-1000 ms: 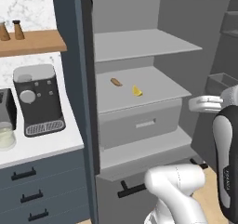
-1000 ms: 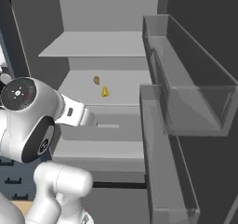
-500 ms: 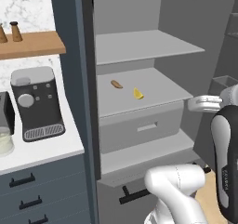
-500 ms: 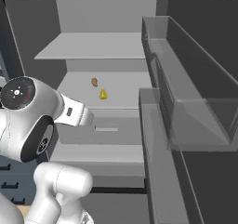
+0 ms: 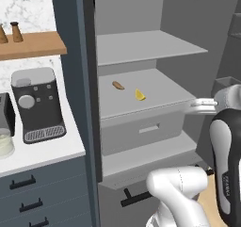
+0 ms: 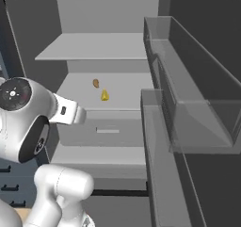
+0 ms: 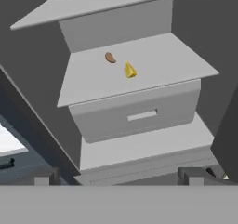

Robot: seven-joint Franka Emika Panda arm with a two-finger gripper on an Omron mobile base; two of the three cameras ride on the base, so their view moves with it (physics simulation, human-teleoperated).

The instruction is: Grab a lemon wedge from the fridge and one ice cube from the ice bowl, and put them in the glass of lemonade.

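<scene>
Lemon wedge point(image 5: 140, 95) on unlabelled fridge point(image 5: 141, 52) shelf

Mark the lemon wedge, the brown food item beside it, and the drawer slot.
lemon wedge point(image 7: 130, 71), hand view, its yellow middle.
brown food item point(image 7: 110, 57), hand view, its centre.
drawer slot point(image 7: 142, 115), hand view, mid-slot.

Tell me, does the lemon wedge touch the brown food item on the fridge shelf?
Apart. The hand view shows bare grey shelf between the lemon wedge and the brown item behind it.

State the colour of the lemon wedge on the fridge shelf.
Bright yellow lemon wedge; the hand view shows it best.
</scene>
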